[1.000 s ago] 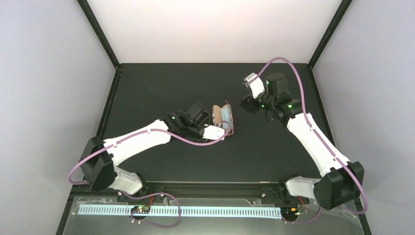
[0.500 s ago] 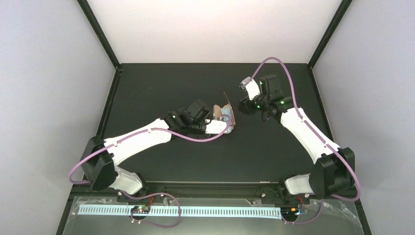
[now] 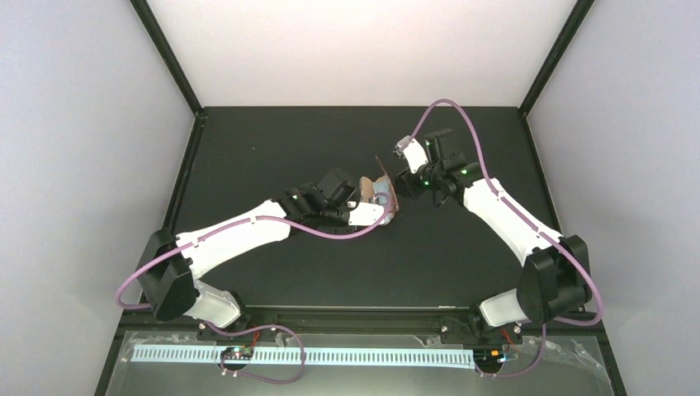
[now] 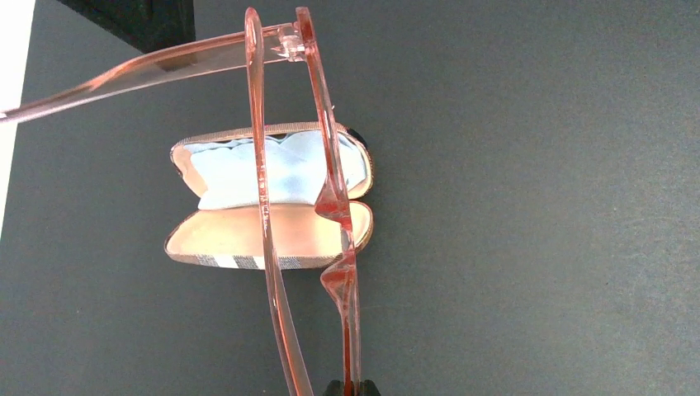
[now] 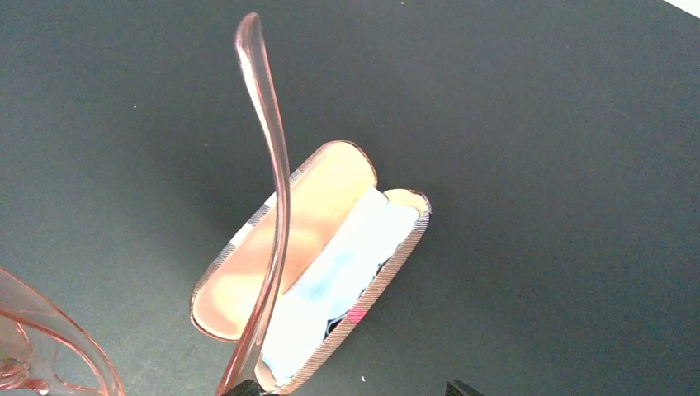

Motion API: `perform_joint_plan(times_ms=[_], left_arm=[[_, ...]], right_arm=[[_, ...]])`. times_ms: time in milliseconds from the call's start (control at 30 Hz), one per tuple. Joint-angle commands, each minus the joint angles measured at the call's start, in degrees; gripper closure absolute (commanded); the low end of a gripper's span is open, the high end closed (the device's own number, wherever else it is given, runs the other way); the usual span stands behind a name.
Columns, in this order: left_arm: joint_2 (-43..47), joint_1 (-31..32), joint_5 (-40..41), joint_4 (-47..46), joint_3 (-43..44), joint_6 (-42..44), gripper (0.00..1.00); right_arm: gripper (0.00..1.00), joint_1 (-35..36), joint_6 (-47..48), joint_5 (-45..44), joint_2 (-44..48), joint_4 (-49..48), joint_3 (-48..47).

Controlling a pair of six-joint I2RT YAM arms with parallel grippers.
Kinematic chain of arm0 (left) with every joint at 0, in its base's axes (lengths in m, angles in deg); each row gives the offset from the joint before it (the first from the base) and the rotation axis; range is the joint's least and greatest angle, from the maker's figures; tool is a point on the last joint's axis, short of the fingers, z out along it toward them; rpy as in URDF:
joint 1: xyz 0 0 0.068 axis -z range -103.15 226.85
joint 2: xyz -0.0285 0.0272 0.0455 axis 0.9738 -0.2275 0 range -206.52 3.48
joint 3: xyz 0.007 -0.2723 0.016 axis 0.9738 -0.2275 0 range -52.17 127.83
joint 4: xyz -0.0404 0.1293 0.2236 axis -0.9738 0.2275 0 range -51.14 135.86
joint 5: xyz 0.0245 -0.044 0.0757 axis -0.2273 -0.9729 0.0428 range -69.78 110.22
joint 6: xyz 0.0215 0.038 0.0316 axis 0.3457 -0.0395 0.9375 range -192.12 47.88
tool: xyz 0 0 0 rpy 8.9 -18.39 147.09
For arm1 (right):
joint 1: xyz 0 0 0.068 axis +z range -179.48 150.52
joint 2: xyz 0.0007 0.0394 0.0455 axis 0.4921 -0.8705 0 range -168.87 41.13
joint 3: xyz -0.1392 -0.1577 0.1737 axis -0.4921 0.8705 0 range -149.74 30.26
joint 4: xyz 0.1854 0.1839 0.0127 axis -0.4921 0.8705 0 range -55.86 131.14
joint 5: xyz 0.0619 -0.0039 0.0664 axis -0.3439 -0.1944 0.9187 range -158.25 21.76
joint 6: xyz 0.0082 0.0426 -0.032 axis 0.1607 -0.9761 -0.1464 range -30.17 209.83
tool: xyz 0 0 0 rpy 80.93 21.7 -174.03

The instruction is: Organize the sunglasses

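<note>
Sunglasses (image 4: 332, 205) with a thin see-through reddish frame hang over the open brown striped case (image 4: 248, 247), pinched tight by the left gripper (image 4: 351, 388), and the spread right gripper (image 5: 352, 389) could bend the thin ear piece (image 5: 276, 190) by pushing too hard.

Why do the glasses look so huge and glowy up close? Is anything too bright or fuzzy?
Left wrist view: the sunglasses sit right by the camera, so they loom large, and light shines through the frame; the picture's left edge is washed-out white. Right wrist view: the case throws a soft shadow leftward. Top view: the back wall glares white.
</note>
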Motion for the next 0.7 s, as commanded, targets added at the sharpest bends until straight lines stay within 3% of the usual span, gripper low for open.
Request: perform_joint_plan(times_ms=[0, 667], left_arm=[[-1.0, 0.5, -0.78, -0.77, 2.28, -0.52, 0.98], [-1.04, 0.59, 0.54, -2.23, 1.18, -0.22, 0.99]], right_arm=[[0.4, 1.58, -0.67, 2.2, -0.7, -1.79, -1.12], [0.45, 3.57, 3.02, 11.97, 0.0, 0.67, 3.22]])
